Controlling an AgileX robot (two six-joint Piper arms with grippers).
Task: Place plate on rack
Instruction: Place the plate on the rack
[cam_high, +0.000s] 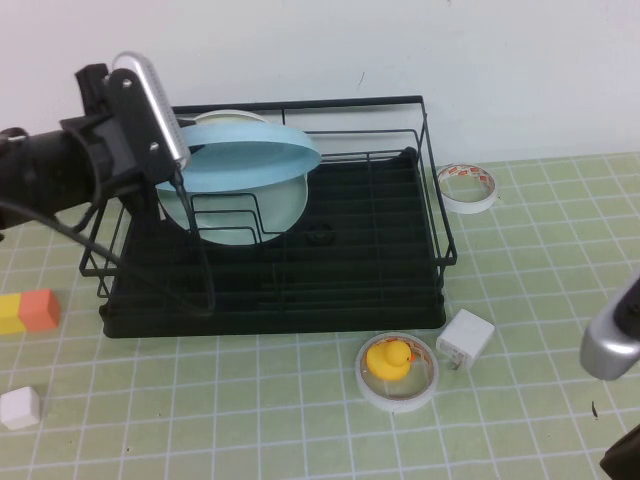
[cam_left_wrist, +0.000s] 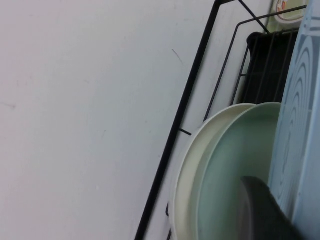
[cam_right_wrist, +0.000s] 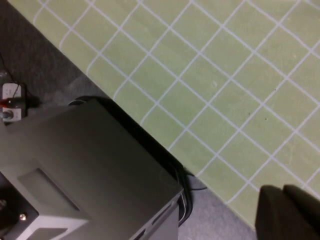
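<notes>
Green gridded table (cam_high: 300, 400) held the rack (cam_high: 300, 290); your left gripper (cam_high: 185, 160) was clamped on the plate (cam_high: 250, 160) above its dividers, while your right gripper (cam_right_wrist: 287, 212) seemed closed near the table edge.

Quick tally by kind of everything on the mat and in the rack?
Plates: 3 (sky-blue plate in left claw, mint-green plate, cream-white plate)
Rack: 1
Tape rolls: 2
Rubber duck: 1
Blocks: 3
Charger: 1
Total: 11
Right claw parked over the mat.
</notes>
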